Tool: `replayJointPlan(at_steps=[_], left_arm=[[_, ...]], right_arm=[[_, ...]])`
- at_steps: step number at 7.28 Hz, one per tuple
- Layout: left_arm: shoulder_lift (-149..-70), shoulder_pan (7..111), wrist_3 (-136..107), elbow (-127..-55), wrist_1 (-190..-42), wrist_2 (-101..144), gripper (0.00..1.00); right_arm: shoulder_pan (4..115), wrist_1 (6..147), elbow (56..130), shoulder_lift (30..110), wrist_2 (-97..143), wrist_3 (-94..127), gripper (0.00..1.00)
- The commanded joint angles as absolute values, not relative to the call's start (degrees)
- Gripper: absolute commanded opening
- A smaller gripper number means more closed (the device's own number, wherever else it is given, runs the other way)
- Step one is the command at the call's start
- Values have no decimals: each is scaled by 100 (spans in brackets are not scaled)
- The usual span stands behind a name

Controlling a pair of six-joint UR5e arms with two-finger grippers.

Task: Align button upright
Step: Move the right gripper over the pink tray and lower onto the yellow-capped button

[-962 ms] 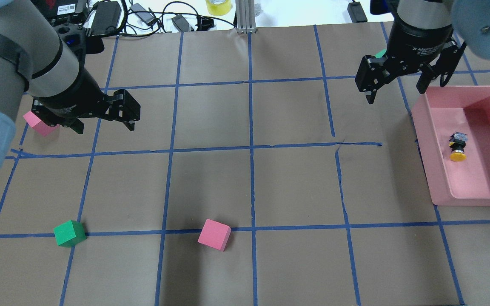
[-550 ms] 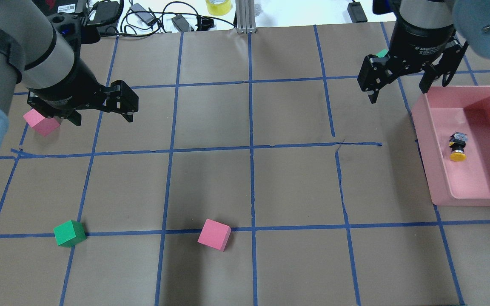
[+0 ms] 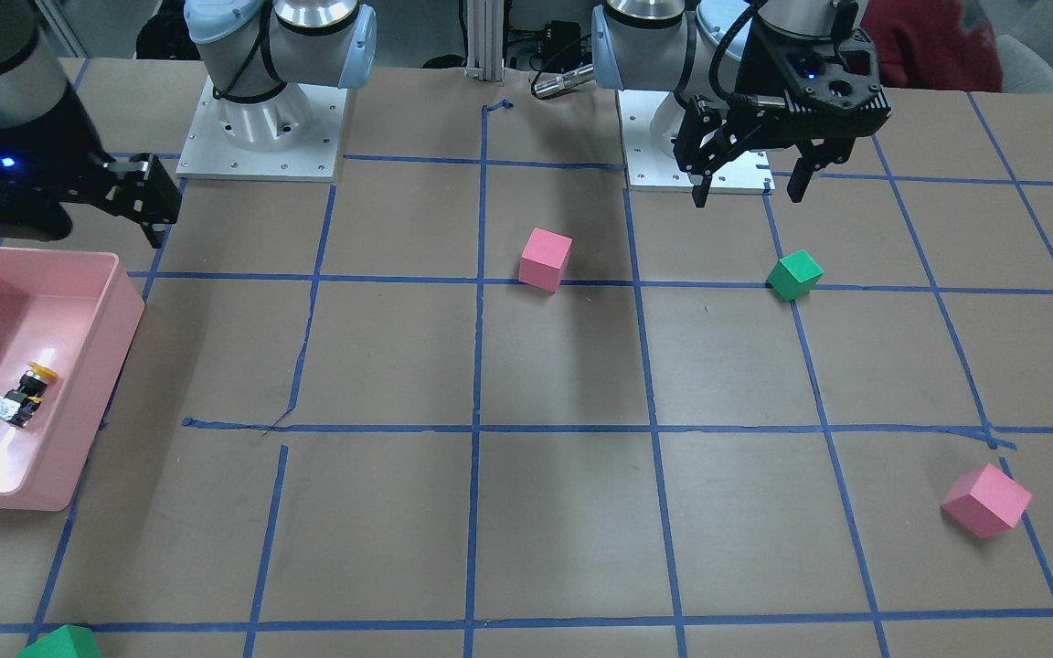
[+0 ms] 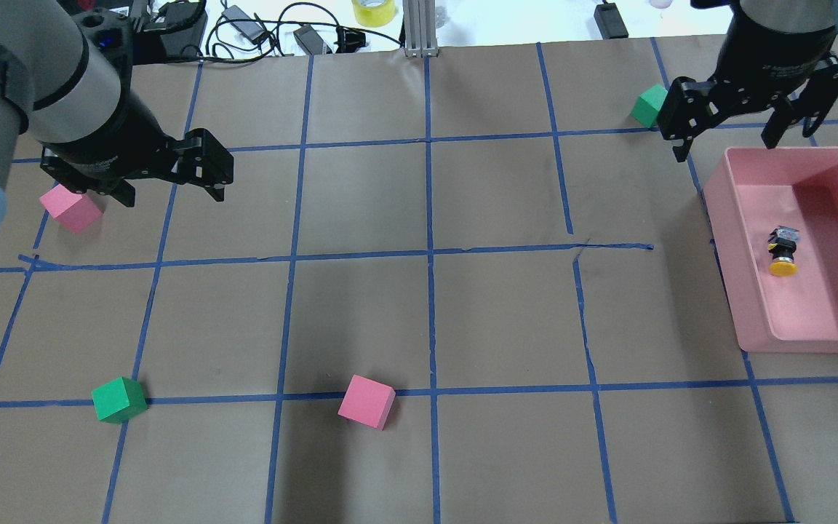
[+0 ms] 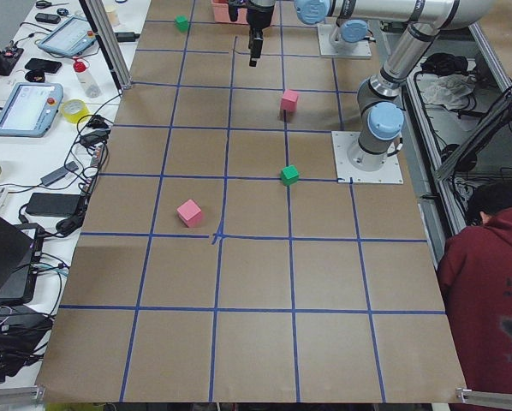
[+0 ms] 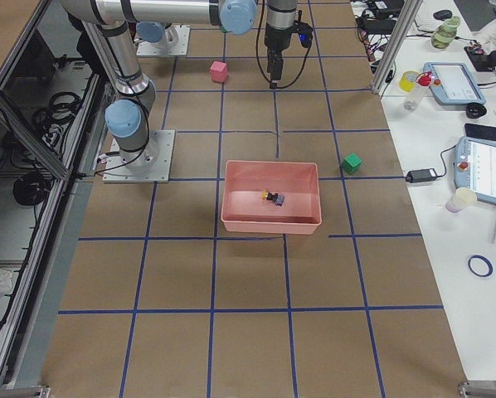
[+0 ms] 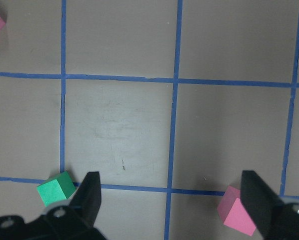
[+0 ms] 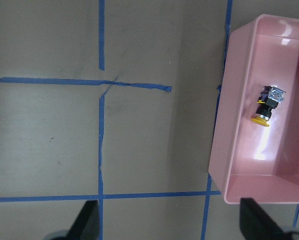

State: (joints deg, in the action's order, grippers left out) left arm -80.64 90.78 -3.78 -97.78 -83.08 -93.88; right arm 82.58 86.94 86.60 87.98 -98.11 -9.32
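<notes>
Overhead exterior shows the button [image 4: 783,252] lying on its side on the floor of a pink bin [image 4: 728,247] at the right edge of the counter [image 4: 506,320]. Its yellow cap points toward the robot and its silvery base points away. It touches none of the bin's walls.

The right fingers [image 4: 677,124] are spread wide with nothing between them. They are raised above the counter and, in this view, appear beside the bin's far left corner, well apart from the button. In the right wrist-mounted view the two fingertips sit far apart at the bottom edge, with the bin and the tipped button up to their right.

The left fingers [image 4: 212,164] are also spread and empty, held above the counter's left side. The far pink cube [image 4: 70,209] shows just beside them in the overhead view.

The near pink cube [image 4: 366,401] sits on a blue tape line [image 4: 506,389] toward the robot's edge, near the middle. The near green cube [image 4: 119,399] rests on the same line further left. The far green cube [image 4: 649,104] lies beyond the right fingers.

In the left wrist-mounted view a green cube and a pink cube sit on the counter close to the two fingertips at the bottom of the picture.
</notes>
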Motion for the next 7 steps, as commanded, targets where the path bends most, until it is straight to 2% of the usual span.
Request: replayJointPlan(at_steps=[1, 5, 7], left_arm=[[-8068, 9079, -378, -9782, -8306, -9387, 100], [-8060, 9079, -387, -9791, -8314, -9387, 100], [-8060, 9079, -387, -9791, -8314, -9387, 100]], right_arm=[[7623, 9234, 8683, 8780, -9730, -1884, 100], [6559, 9272, 8701, 8631, -9510, -2654, 100], [6521, 9935, 8823, 8046, -9115, -2611, 100]])
